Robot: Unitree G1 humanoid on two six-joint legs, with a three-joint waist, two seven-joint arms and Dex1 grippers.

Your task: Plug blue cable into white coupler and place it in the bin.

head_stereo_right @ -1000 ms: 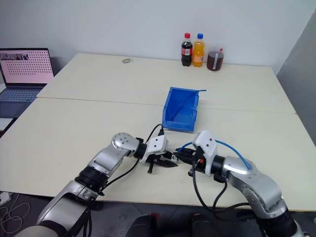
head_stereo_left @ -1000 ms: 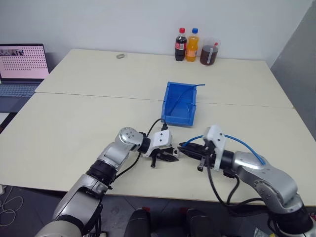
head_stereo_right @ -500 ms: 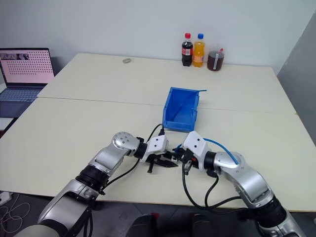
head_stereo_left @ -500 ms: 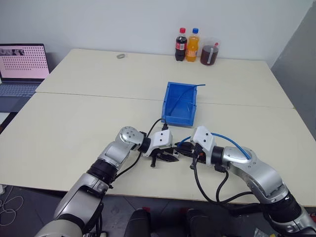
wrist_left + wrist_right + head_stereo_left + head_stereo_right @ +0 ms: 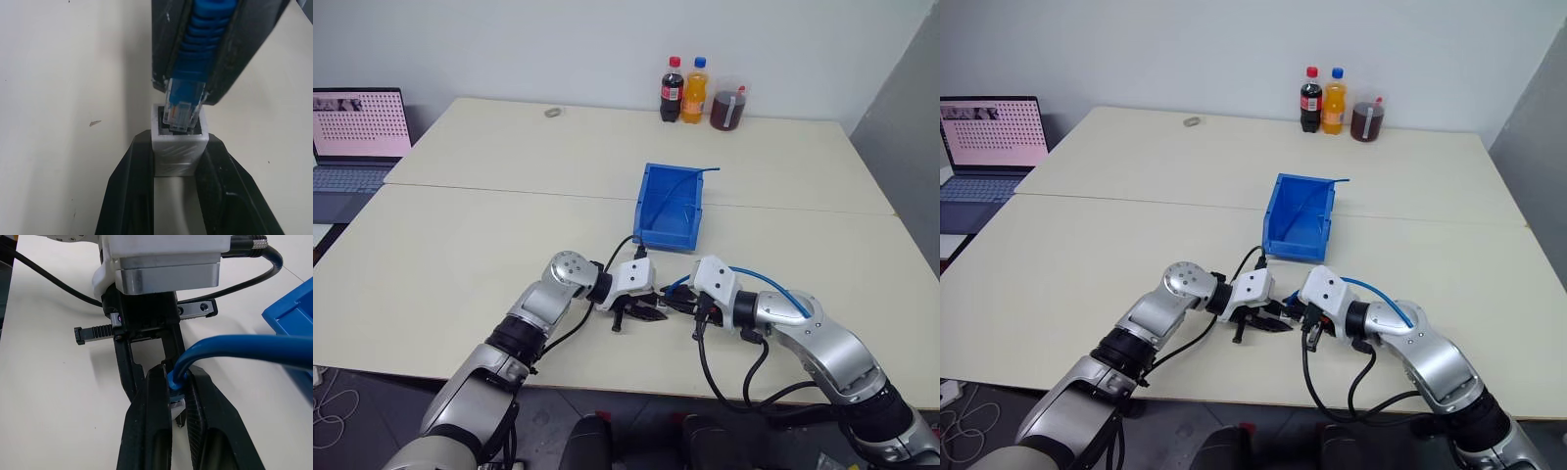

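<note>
- Both grippers meet near the front edge of the table [image 5: 460, 245], roughly mid-width. Left gripper [image 5: 651, 311] is clamped on the white coupler [image 5: 179, 147]; right gripper [image 5: 674, 302] is pinching the blue cable [image 5: 773, 281] just behind its plug [image 5: 181, 108].
- Left wrist view has the close-up: the clear plug tip sits at the mouth of the coupler's dark socket, tilted a bit, most of the plug body outside. Can't tell if it's seated.
- Right wrist view shows the cable bending up out of the right fingers [image 5: 146, 431] and arcing away past a corner of the bin [image 5: 291, 333], w/ the left gripper's body straight ahead.
- Head views give the layout the wrist cams don't: bin [image 5: 651, 211] sits just beyond the grippers toward table centre, lowered lip facing the robot, a thin darker blue wire [image 5: 690, 176] draped over its far rim.
- Lots of bare table left and right of the bin.
- Far edge: 2 soda bottles [image 5: 684, 90] plus a jug [image 5: 728, 104] of dark liquid, well apart from the work.
- Laptop [image 5: 357, 132] off the table's left side.
</note>
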